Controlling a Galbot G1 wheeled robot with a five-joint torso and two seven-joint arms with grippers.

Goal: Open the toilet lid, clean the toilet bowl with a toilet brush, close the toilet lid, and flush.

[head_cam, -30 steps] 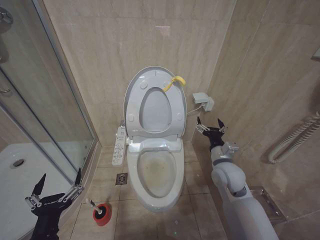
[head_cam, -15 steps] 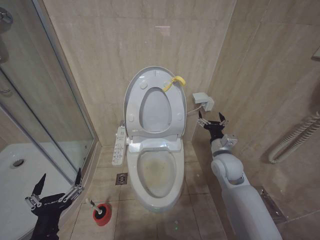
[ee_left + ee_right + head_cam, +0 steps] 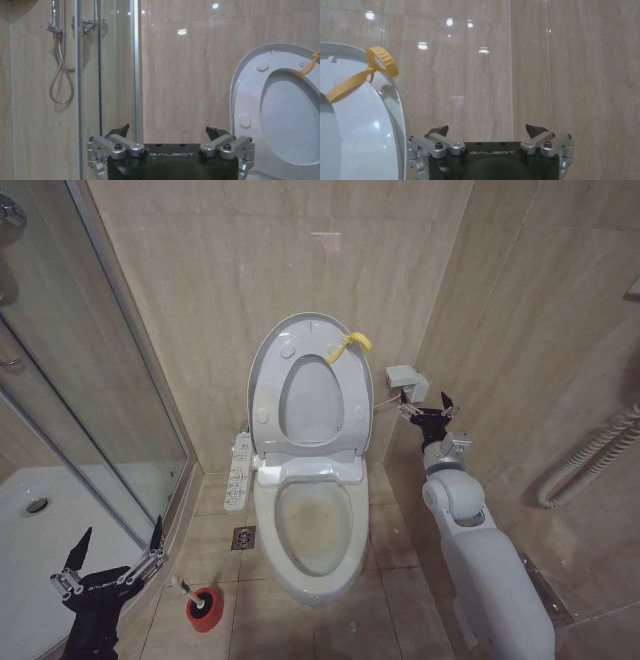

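The toilet lid is stood upright against the wall, just left of the right pincer, spread wide and empty. The left pincer, also agape, is hung near the toilet brush.

A small tiled bathroom in a home or hotel-style room.

Glossy beige tiles are covering the walls and floor, and a white smart toilet is sitting against the back wall with its toilet lid standing open above the stained toilet bowl. A glass shower enclosure with a white shower tray is standing beside it, a shower hose is hanging inside, and the toilet brush is resting in its red holder on the floor.
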